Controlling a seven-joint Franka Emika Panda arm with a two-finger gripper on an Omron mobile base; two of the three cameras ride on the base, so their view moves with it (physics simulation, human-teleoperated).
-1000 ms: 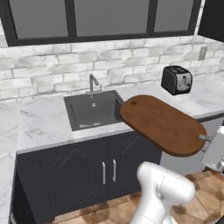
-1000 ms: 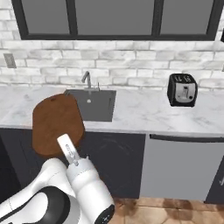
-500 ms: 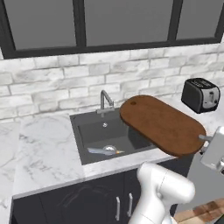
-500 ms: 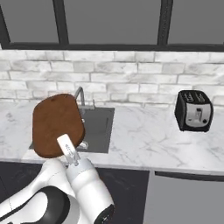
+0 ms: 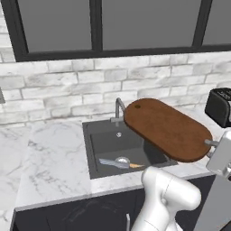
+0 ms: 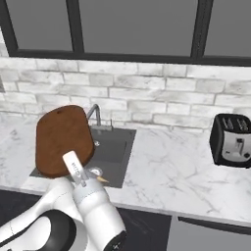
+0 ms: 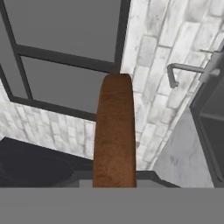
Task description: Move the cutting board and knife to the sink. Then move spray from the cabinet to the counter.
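Your hand is clamping the near end of the cutting board, holding it out flat above the sink, ahead of it. The knife is lying in the basin below. Lowering carelessly, you are probably risking the far end catching the faucet.

Rendered home kitchen: white marble counter over dark cabinet fronts, whitewashed brick backsplash and dark-framed windows beyond the claw. Black sink with faucet sits below it, toaster off to its right.
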